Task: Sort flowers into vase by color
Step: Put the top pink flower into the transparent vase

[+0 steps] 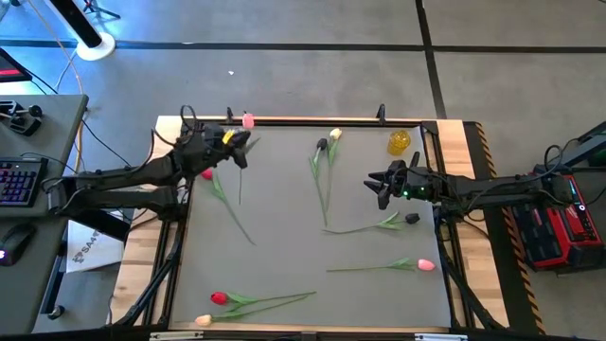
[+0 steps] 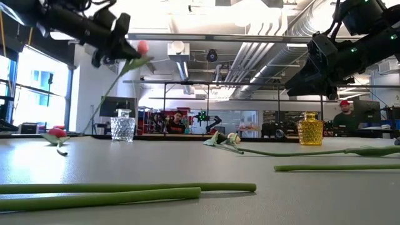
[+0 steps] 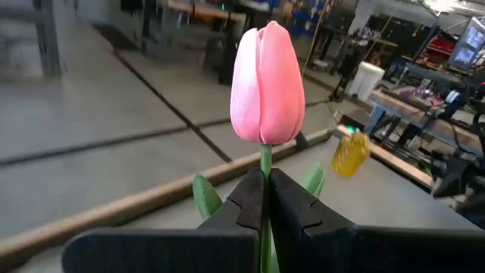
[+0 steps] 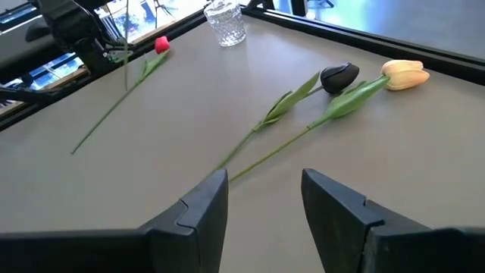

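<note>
My left gripper (image 1: pixel 237 142) is up near the table's far left corner, shut on a pink tulip (image 3: pixel 264 83). The tulip's head (image 1: pixel 248 120) sticks out past the fingertips. My right gripper (image 1: pixel 379 185) hovers open over the right side, touching nothing. Left of it a near-black tulip (image 4: pixel 339 76) and a cream tulip (image 4: pixel 405 73) lie side by side. A red tulip (image 1: pixel 206 174) lies at the left. Another dark-headed tulip (image 1: pixel 412 218) and a pink one (image 1: pixel 426 265) lie at the right. A red tulip (image 1: pixel 219 298) and a pale one (image 1: pixel 203 320) lie by the near edge. My left gripper pinches the pink tulip's stem just under the head (image 3: pixel 265 161) between its two fingers. The head stands beyond the fingertips. The stem (image 2: pixel 103 100) slants down below the gripper, and the head end is lifted high above the table.
A clear glass vase (image 2: pixel 122 128) stands at the far left, close to my left gripper. A yellow vase (image 1: pixel 399 142) stands at the far right. Raised wooden rails (image 1: pixel 284 121) edge the grey tabletop. Open room lies in the table's middle (image 1: pixel 284 208). People show in the room beyond.
</note>
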`<action>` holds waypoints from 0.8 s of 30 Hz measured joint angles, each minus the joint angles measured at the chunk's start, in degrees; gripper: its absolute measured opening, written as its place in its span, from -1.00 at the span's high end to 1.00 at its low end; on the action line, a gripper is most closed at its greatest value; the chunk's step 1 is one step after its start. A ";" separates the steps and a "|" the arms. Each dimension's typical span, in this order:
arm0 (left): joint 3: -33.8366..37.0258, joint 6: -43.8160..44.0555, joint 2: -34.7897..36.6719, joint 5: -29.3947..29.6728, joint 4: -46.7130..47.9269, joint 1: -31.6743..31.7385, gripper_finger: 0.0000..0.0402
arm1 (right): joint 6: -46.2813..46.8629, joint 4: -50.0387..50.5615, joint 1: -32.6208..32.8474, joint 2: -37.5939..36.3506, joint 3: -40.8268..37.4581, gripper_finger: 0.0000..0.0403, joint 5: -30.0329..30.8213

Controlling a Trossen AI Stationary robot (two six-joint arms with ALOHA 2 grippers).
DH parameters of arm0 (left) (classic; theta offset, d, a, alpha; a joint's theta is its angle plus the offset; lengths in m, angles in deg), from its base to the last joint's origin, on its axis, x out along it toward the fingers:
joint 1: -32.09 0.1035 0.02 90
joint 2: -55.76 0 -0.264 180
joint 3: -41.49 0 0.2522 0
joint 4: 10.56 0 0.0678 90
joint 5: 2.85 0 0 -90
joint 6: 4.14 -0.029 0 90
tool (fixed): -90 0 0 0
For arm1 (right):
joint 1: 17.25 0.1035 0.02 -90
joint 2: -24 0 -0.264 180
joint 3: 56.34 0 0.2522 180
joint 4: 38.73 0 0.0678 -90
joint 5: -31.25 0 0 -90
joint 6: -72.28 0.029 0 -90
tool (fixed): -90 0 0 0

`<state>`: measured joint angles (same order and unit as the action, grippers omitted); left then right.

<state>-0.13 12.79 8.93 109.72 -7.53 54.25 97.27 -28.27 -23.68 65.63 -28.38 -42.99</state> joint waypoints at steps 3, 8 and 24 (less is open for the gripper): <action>-3.01 -4.98 -0.04 2.93 -0.74 0.00 1.00 | 0.00 0.01 0.00 0.00 0.00 0.23 -0.04; -4.82 -16.67 -0.26 8.84 -7.33 1.79 1.00 | -0.91 -0.31 0.00 0.00 0.00 0.23 -0.19; -4.87 -34.21 -5.88 -3.44 -32.65 15.33 1.00 | -2.05 -0.41 0.00 0.01 0.00 0.23 -0.15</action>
<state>-5.00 -21.42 3.05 106.29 -40.18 69.57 95.22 -28.68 -23.68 65.64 -28.38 -43.14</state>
